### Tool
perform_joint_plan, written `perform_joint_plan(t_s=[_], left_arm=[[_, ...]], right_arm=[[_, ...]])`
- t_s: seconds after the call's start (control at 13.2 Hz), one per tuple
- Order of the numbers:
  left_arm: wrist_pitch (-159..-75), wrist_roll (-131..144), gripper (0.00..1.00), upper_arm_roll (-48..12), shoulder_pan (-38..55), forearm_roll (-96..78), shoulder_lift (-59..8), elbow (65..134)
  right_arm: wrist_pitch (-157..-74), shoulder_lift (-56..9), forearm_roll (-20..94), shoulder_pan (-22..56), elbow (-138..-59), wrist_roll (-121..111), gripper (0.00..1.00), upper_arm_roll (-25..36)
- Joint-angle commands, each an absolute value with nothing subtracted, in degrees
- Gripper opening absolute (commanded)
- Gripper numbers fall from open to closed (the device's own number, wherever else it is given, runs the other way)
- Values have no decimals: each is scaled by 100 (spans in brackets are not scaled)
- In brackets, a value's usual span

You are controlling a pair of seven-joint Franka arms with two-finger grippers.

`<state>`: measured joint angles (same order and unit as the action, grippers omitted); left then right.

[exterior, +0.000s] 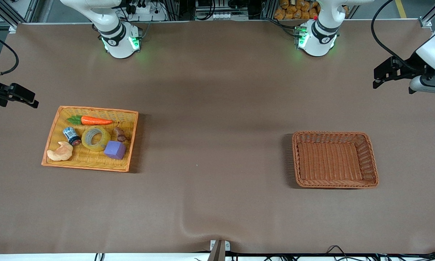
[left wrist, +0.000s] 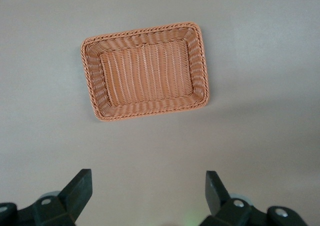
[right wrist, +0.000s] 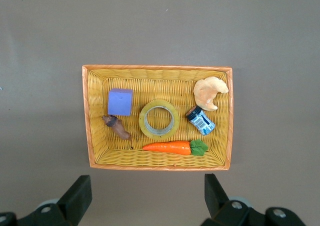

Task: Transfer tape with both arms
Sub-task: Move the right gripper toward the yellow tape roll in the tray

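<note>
both arms (exterior: 416, 72) cut off by frame edges

I've got the tape (exterior: 96, 139) sitting mid-tray (exterior: 52, 135) at the right arm's end, basket (exterior: 335, 183) at the left arm's end.

This looks like a robot lab. Two white arms (exterior: 116, 36) are bolted at the edge of a big brown bench (exterior: 217, 90), with green lights glowing on their bases. Metal frame bars (exterior: 433, 16), plugs and black cables (exterior: 380, 36) run along the bench's edge. More wires (exterior: 333, 250) hang at the edge by the camera. On the bench sit a yellow tray (exterior: 132, 145) of toy bits and a brown basket (exterior: 371, 159), like test props.
</note>
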<state>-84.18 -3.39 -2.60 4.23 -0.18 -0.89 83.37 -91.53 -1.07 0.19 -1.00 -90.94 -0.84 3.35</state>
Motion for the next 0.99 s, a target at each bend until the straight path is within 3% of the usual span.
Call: perform_joint_plan(t_s=[0.0,0.53,0.91], left_arm=[[-8507,-631,100,-264,422,174,26,8446],[-8552,-721,100,-281,440,246,44,8455],[-8552,-808,100,-290,439,194,35,8446]], right_arm=[[-9062,-123,26,-141,-9044,17,100,299],[-9324,-229,44,87,-9472,-61,100,272],[-11150,-193,26,123,-11062,-457,100,272]])
